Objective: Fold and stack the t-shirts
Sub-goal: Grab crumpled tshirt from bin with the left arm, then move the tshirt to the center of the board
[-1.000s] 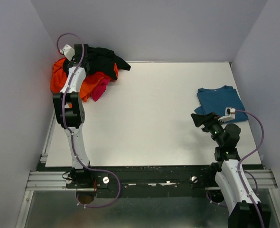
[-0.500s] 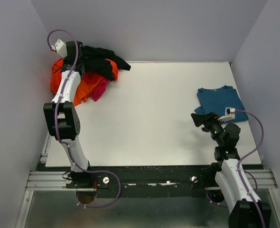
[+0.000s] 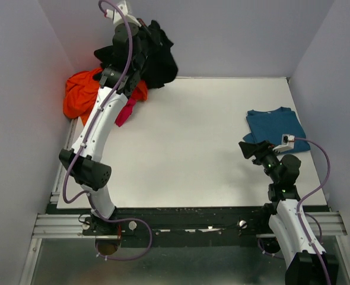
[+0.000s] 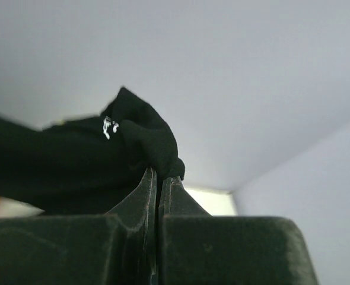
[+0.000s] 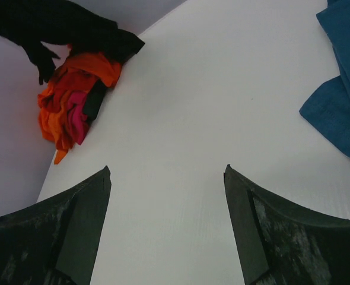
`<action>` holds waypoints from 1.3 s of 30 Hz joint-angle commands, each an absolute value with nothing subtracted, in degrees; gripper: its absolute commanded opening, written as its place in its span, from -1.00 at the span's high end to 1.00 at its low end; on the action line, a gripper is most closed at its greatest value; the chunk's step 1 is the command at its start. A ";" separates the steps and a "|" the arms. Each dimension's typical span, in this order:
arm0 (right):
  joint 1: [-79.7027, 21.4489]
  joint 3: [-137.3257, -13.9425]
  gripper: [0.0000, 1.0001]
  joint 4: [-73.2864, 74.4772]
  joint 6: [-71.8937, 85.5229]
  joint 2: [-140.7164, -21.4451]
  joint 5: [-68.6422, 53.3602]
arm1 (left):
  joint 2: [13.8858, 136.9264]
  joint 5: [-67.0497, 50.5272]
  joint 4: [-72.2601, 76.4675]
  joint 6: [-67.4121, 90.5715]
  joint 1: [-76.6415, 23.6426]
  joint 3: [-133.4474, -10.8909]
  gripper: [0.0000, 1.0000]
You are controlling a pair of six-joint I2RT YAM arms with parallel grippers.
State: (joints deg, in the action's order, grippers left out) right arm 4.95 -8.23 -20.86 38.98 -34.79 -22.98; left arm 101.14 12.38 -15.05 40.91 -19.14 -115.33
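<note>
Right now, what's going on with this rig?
The left gripper is shut on the black t-shirt, holding it up over the far-left corner, where the orange t-shirt and pink t-shirt lie bunched. The right gripper hangs open above the table, touching nothing, near the teal-blue t-shirt lying flat on the right.

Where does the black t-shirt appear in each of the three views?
Top external: black t-shirt, upper left, above the orange t-shirt.
Left wrist: black t-shirt fills centre-left, pinched in the left gripper.
Right wrist: top left corner.
Shared landmark: the orange t-shirt just beside it; only a sliver at the left wrist picture's left edge.
</note>
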 commanded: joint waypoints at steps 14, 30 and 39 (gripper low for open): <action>5.01 -8.88 -0.71 -18.54 40.34 -34.54 -21.45 | 59.08 29.08 2.45 46.90 -23.03 -55.43 0.64; 4.92 -20.12 -0.60 3.04 34.99 -44.82 -23.81 | 52.65 23.91 -17.48 49.74 -21.62 -40.52 -0.98; 3.09 -21.63 -0.48 16.70 29.35 -43.60 -27.86 | 53.52 16.71 -15.30 48.61 -21.53 -34.98 -0.95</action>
